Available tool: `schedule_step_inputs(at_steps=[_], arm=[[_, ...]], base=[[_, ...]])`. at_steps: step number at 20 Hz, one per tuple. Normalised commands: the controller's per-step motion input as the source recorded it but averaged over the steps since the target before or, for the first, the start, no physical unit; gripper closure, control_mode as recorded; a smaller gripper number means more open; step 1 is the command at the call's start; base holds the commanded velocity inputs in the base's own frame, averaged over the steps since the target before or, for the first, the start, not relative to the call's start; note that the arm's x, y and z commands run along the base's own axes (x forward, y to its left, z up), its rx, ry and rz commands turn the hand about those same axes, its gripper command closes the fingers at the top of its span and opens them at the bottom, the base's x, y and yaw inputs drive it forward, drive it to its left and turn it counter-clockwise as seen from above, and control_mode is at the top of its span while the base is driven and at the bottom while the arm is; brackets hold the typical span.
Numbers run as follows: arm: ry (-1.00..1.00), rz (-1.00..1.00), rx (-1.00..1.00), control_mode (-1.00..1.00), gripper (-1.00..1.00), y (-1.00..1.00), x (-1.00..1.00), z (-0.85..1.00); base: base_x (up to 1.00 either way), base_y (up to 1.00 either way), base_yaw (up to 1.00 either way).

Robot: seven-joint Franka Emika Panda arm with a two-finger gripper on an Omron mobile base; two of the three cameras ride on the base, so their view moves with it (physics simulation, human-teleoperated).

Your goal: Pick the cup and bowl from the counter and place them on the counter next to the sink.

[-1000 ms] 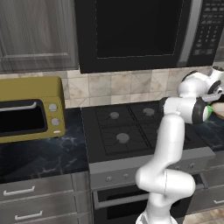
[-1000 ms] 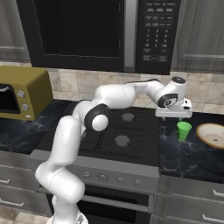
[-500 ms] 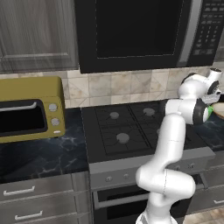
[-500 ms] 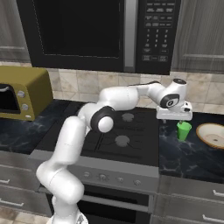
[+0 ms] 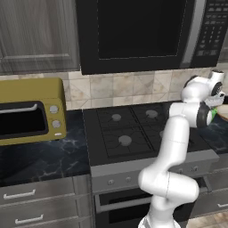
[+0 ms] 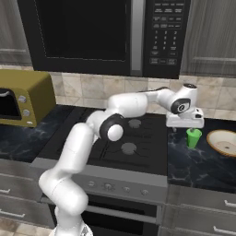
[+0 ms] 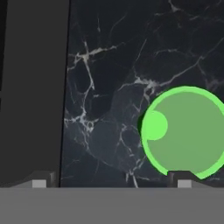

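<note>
No lettering can be read anywhere; the keypad of the black microwave (image 6: 162, 34) over the stove is a blur of small pale marks.

Since a second ago the arm has reached a little farther right, so the hand (image 6: 185, 129) now hangs just above and to the left of the small bright green tapered cup (image 6: 193, 138), closer to it than before. Its two grey fingers stand wide apart and hold nothing; in the hand view one fingertip (image 7: 181, 178) lies over the cup's (image 7: 186, 131) rim while the other sits far off by the stove edge.

The cup stands upright on the glossy black veined marble worktop (image 6: 193, 166), between the black gas stove (image 6: 124, 138) and the shallow cream-tan bowl with a golden-brown rim (image 6: 223, 142). The bowl is cut off by the right edge of the right base view.

In the left base view the arm's elbow covers nearly all of the cup, leaving a green sliver (image 5: 213, 113). The olive-yellow toaster oven (image 5: 29, 111) is unmoved at far left.
</note>
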Motion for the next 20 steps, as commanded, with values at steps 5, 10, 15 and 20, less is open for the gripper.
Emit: schedule_step_inputs(at_steps=[5, 10, 15, 20], arm=[[0.03, 0.0, 0.0, -1.0, -1.0, -0.1, 0.28, -0.21], [0.01, 0.0, 0.0, -1.0, -1.0, -0.03, 0.27, -0.08], [0.01, 0.0, 0.0, -1.0, -1.0, -0.04, 0.16, -0.13], [0.02, 0.0, 0.0, -1.0, -1.0, -0.05, 0.08, -0.19]], base=[[0.0, 0.0, 0.0], [0.0, 0.0, 0.0], [0.0, 0.0, 0.0], [0.0, 0.0, 0.0]])
